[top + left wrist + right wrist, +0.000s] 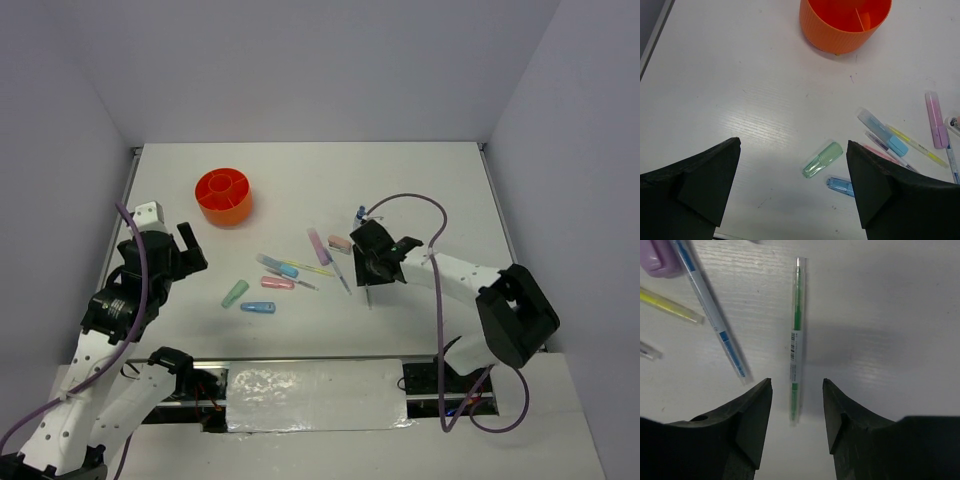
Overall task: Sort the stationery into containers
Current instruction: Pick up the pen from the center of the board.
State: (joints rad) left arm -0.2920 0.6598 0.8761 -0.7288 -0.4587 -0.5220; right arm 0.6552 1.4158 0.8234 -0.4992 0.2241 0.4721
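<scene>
Stationery (283,268) lies scattered mid-worktop (430,180): pastel green, blue, pink and purple marker pieces and thin pens. An orange round organizer (225,212) stands apart at the far left, with bare surface around it. The right pincer (796,390) straddles a green pen (796,340), fingers apart and not touching it. The left pincer (792,145) hangs spread wide toward the left edge.

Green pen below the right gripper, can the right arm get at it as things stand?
Probably yes. The green pen lies uncovered between the parted fingers of the right gripper, and the blue pen beside it lies apart, outside them.
</scene>
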